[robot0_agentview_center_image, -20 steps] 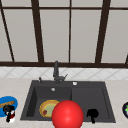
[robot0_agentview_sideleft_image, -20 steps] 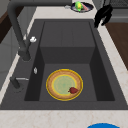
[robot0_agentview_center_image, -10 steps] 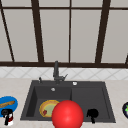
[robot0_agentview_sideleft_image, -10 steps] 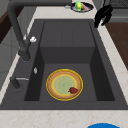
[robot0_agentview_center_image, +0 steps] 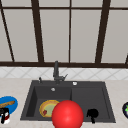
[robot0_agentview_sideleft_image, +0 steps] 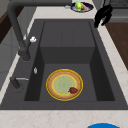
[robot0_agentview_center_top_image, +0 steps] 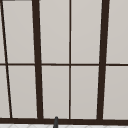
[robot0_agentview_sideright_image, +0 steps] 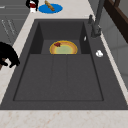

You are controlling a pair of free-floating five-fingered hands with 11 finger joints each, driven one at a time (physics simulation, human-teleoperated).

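A yellow-rimmed plate (robot0_agentview_center_image: 48, 108) with a green centre lies in the left basin of the dark sink (robot0_agentview_center_image: 87, 100), and a small red piece (robot0_agentview_sideleft_image: 73, 90) rests on it. My right hand (robot0_agentview_center_image: 92, 114) hovers over the sink's front right edge, fingers drooping loosely, holding nothing; the left side view shows the right hand (robot0_agentview_sideleft_image: 102, 14) and the right side view the right hand (robot0_agentview_sideright_image: 8, 56). My left hand (robot0_agentview_center_image: 3, 115) is at the far left beside a blue plate (robot0_agentview_center_image: 11, 106), curled on a small white-and-red object (robot0_agentview_sideright_image: 32, 8). A big red ball (robot0_agentview_center_image: 67, 115) covers the sink's front edge.
A brown stick (robot0_agentview_sideright_image: 49, 5) lies on the blue plate (robot0_agentview_sideright_image: 53, 10). A dark dish (robot0_agentview_sideleft_image: 87, 7) holding a green item (robot0_agentview_sideleft_image: 78, 5) sits on the counter right of the sink. The black faucet (robot0_agentview_center_image: 56, 71) stands behind the basin, under a dark-framed window (robot0_agentview_center_top_image: 37, 62).
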